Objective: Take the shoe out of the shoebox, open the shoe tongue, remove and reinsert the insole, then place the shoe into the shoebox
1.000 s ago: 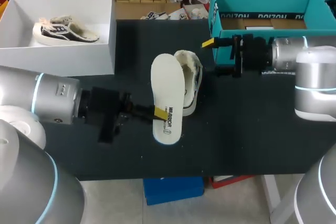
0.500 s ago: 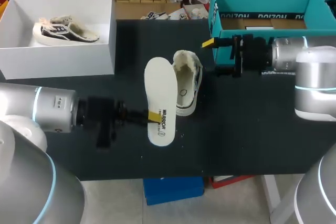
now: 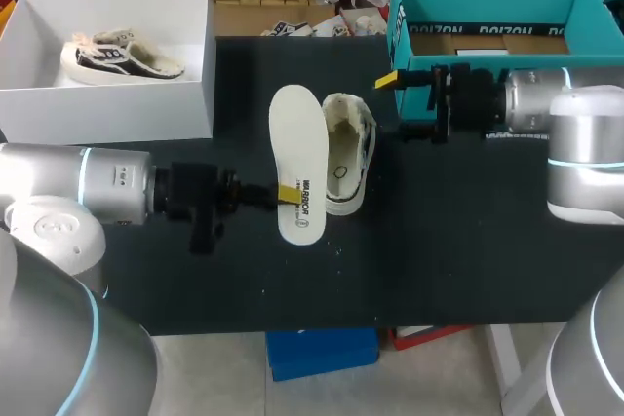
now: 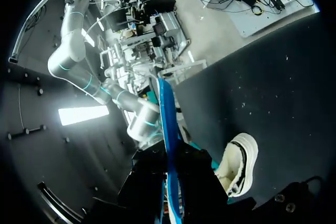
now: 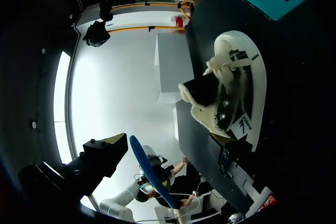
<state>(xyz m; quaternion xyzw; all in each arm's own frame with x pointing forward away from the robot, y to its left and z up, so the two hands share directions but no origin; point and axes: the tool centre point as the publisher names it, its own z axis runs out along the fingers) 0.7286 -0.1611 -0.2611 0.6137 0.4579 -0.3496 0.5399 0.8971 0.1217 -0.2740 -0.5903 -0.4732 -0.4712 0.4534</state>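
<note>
The white insole [image 3: 297,158] lies face up just left of the fleece-lined shoe [image 3: 347,151] at mid-table. My left gripper [image 3: 287,192] is shut on the insole's near end. In the left wrist view the insole [image 4: 167,114] shows edge-on with a blue underside, clamped between the dark fingers [image 4: 191,174], with the shoe [image 4: 239,170] beside it. My right gripper [image 3: 395,104] stands open to the right of the shoe, holding nothing. From the right wrist view the shoe [image 5: 231,95] lies on the table ahead and the insole [image 5: 149,174] shows beyond it.
A white shoebox [image 3: 185,104] at the back left holds a second shoe [image 3: 119,57]. A teal shoebox [image 3: 448,9] stands at the back right, just behind my right arm. Dark tabletop [image 3: 439,260] shows in front of the shoe.
My left arm has carried the insole a little to the left and then toward the far side, alongside the shoe. The right arm and the shoe have stayed put.
</note>
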